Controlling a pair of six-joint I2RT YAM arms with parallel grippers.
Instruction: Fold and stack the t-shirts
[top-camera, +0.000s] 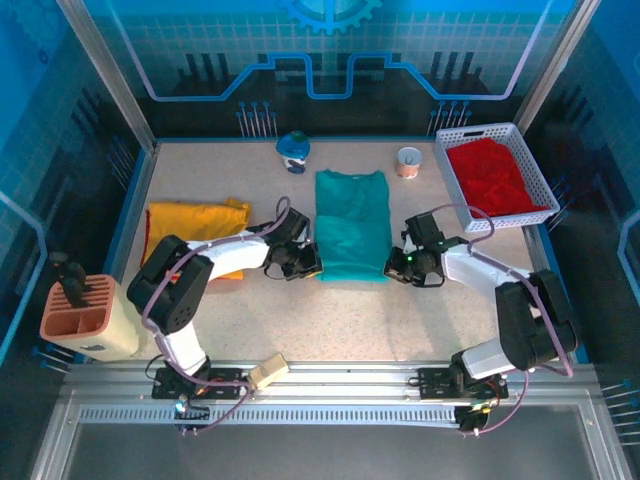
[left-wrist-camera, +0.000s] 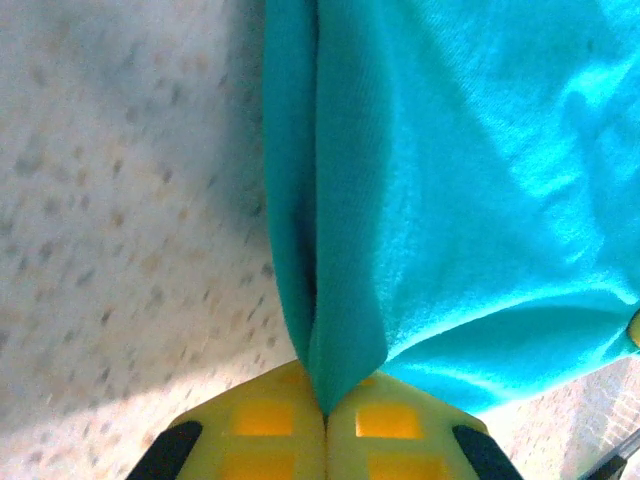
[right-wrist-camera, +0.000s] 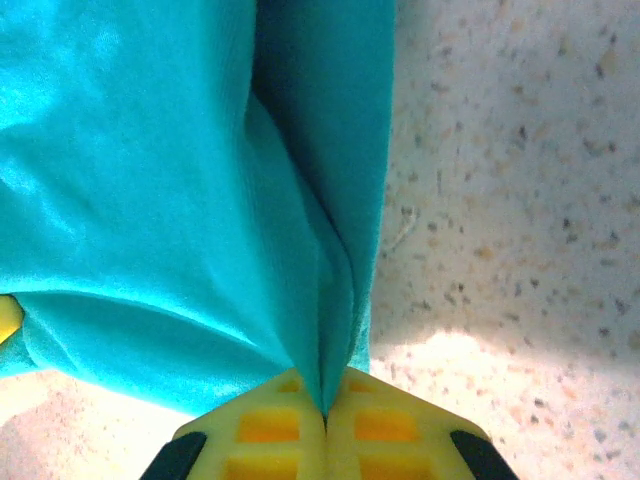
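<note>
The teal-green t-shirt lies flat in the middle of the worktop, and the left fingers and the right fingers are each clenched on one near corner of it.

A: How is the overhead view lit?
B: Brightly, from above. The speckled bench looks pale; the blue back wall is dimmer. Detail is fairly sharp.
A: And the wrist views?
B: Soft focus. The teal-green t-shirt gleams on its folds, with dark shadow in the crease. Beside it the bench lies shaded and blurred, with a glaring patch near the left tool and the right tool.
</note>
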